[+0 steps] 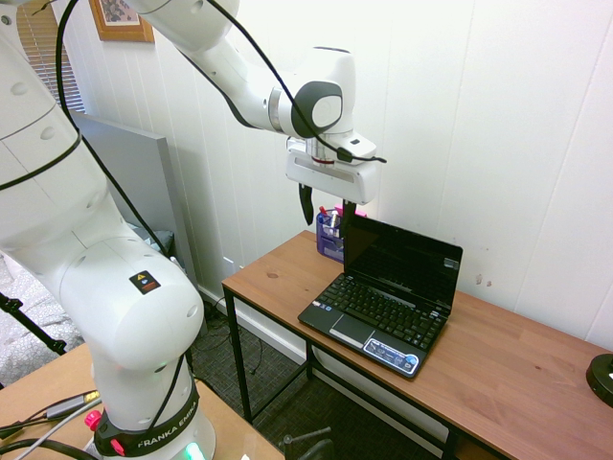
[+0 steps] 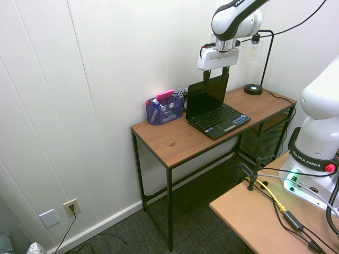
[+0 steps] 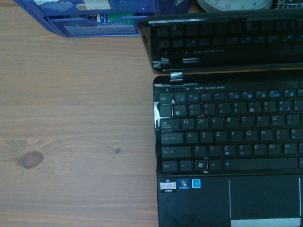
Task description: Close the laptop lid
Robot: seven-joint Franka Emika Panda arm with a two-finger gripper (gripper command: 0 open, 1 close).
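The small black laptop [image 1: 378,321] stands open on the wooden table [image 1: 517,374], its keyboard and silver-grey touchpad facing the front edge. The laptop lid [image 1: 402,259] is upright and leans slightly back towards the wall. My gripper [image 1: 328,206] hangs open, fingers pointing down, just above the lid's top edge near its left corner. From the other side, the gripper [image 2: 216,76] sits over the lid [image 2: 207,91], with nothing between the fingers. The wrist view looks down on the left part of the keyboard [image 3: 227,142], the lid [image 3: 222,40] and bare table wood [image 3: 71,118].
A blue mesh pen holder [image 2: 165,108] stands left of the laptop against the wall, also seen as [image 3: 90,19]. A black round lamp base [image 1: 601,376] sits at the table's far right end. The white panelled wall is close behind the lid.
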